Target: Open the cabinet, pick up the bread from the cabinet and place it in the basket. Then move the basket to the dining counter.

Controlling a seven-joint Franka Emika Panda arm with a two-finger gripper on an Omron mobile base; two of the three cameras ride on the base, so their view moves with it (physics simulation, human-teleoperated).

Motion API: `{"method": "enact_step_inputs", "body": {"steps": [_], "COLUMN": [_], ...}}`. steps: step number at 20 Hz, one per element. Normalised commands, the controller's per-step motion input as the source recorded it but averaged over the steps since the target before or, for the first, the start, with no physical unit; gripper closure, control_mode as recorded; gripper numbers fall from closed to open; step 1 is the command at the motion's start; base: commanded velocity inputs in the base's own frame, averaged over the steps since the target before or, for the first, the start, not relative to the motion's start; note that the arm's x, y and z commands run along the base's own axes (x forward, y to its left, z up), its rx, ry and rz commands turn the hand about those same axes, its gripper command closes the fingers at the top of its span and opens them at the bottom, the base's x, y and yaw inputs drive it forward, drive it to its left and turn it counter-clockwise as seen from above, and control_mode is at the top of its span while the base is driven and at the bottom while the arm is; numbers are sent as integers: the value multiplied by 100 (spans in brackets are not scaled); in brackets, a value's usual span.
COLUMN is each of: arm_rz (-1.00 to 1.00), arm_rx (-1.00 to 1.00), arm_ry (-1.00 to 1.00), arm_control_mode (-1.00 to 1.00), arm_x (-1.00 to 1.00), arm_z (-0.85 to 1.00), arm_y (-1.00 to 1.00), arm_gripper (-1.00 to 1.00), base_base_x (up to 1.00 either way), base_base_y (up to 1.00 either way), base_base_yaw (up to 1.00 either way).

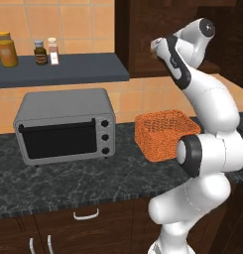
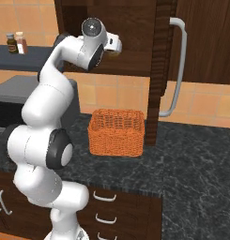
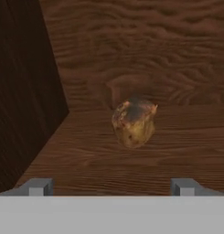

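I have the arm reaching up into the open cabinet [image 2: 135, 28], its door swung wide with the long silver handle [image 2: 178, 65] facing out, which is why the shelf is reachable at all. In the hand view the bread [image 3: 134, 122] sits on the wooden cabinet floor, a little toward three o'clock of centre, close to the back wall with the side wall off at nine o'clock. My gripper [image 3: 111, 186] is lined up on it: the two fingers [image 3: 38, 187] stand spread wide, one at seven o'clock and one at five o'clock, nothing between them, the bread ahead of the tips and not touched. I judge this as the approach just before the grasp. The basket [image 2: 117, 131] waits on the black marbled bench [image 2: 196, 159] below the cabinet, at three o'clock of the toaster oven [image 1: 66, 126], handy for a short drop once I have the bread.
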Motion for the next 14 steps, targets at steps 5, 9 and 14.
{"method": "enact_step_inputs", "body": {"steps": [5,9,14], "arm_rz": [0,0,0], "arm_rx": [0,0,0], "arm_ry": [0,8,7], "arm_control_mode": [-100,-100,-100], "arm_x": [52,73,54], "arm_z": [-8,-25,-8], "arm_y": [-1,-6,-19], "arm_gripper": [-100,-100,-100], "base_base_x": [0,0,0], "base_base_y": [0,0,0], "base_base_yaw": [0,0,0]}}
